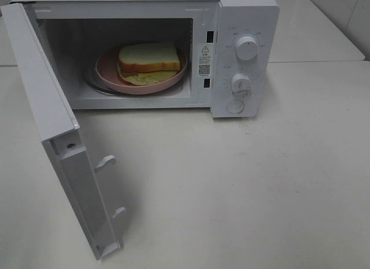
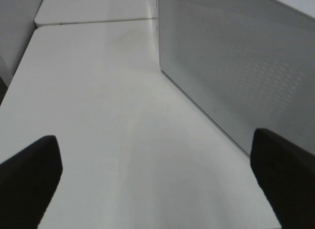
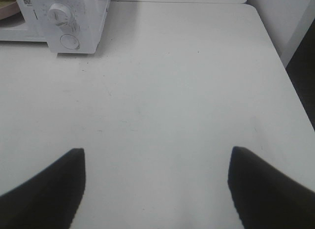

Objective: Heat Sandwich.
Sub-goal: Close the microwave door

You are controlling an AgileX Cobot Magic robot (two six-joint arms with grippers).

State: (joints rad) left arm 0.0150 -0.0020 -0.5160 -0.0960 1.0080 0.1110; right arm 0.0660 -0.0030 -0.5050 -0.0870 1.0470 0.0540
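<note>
Wide-spread gripper (image 2: 157, 179) above table (image 2: 98, 91), beside microwave door (image 2: 236, 66)

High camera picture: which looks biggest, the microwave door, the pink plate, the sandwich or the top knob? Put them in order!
Largest to smallest, as they look:
1. microwave door, though it stands open nearest the camera, which makes it look extra big
2. pink plate
3. sandwich, lying on that plate
4. top knob

A lab-style mock kitchen: plain white tables (image 1: 231, 182) butted edge to edge, a white microwave (image 1: 245, 26) standing well ahead of the right claw (image 3: 156, 189), and a pale tiled wall (image 1: 347, 14) beyond it.
</note>
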